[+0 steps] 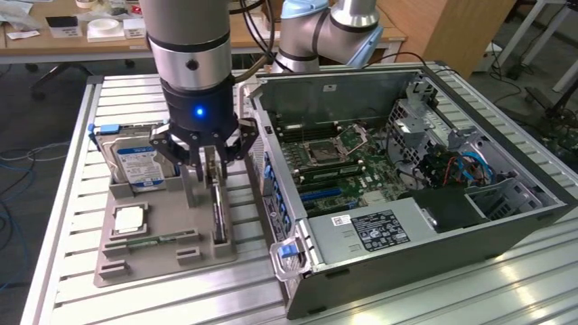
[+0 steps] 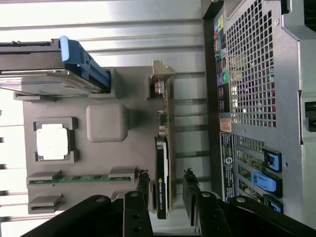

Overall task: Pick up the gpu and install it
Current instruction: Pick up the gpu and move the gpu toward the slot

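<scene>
Matt grey plastic tray (image 2: 138, 148), glossy dark gpu (image 2: 161, 173) edge, perforated bare-metal computer case (image 2: 252, 64), ribbed aluminium table (image 1: 63, 223)

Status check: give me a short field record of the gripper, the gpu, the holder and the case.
gripper: open, straddling the gpu, not clamped
gpu: standing on edge in the gray holder, not lifted
gray holder also carries: hard drive, processor chip, memory stick
computer case: side open, motherboard exposed, beside the gray holder

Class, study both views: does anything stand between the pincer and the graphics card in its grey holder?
Nothing visible does. The open pincer hangs right over the upright graphics card, its jaws straddling the card's edge.
</scene>
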